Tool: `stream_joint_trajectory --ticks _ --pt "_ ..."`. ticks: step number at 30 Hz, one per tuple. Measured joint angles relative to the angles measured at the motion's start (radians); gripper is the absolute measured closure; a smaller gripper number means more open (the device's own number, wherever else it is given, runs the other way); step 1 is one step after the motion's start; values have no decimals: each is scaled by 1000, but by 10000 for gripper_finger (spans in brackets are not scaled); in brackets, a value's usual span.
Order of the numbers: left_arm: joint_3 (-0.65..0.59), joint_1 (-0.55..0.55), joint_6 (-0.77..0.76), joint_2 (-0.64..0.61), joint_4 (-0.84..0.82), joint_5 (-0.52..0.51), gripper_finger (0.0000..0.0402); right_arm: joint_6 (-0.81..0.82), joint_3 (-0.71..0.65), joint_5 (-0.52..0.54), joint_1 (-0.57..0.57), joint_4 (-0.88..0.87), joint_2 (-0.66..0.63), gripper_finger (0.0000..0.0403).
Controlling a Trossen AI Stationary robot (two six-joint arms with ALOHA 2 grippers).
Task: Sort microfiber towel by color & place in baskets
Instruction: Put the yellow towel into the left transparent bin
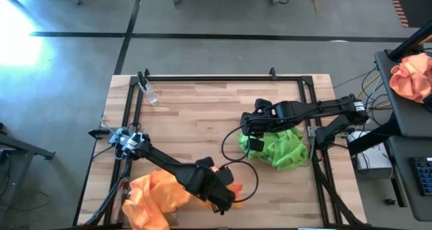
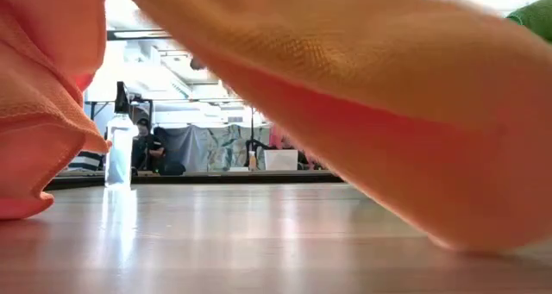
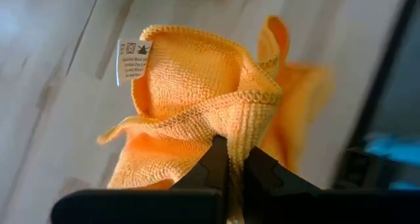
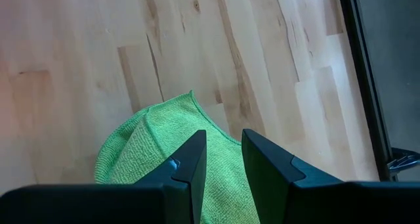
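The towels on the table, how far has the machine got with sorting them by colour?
Looks mostly sorted: an orange pile sits near the left arm, a green pile near the right; any baskets beneath are hard to make out. In hand: the left gripper is shut on one orange towel beside the orange pile. The right gripper hangs part-open over the green pile. Left: carrying that orange towel.

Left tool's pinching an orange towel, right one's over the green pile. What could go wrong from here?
1. The left tool grips only a folded edge of the orange towel; it may slip out when moved.
2. The loose hanging cloth could snag the gripper's own cable looping beside it.
3. The right tool sits high over the green pile, jaws partly apart; once lowered, it may drag or grab several towels at once.
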Motion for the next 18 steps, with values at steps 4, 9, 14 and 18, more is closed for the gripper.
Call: stream_joint_trajectory --ticks 4,9,14,18 --pt "-13 -5 -76 -39 38 3 401 0 0 0 0 0 0 312" --pt "-1 -28 -118 -71 37 3 402 0 -1 0 0 1 0 312" --pt "0 -66 -156 -88 -12 -15 402 -5 -4 0 0 0 0 312" --pt "0 -102 -253 -94 -126 -18 402 -24 -5 0 0 0 0 312"
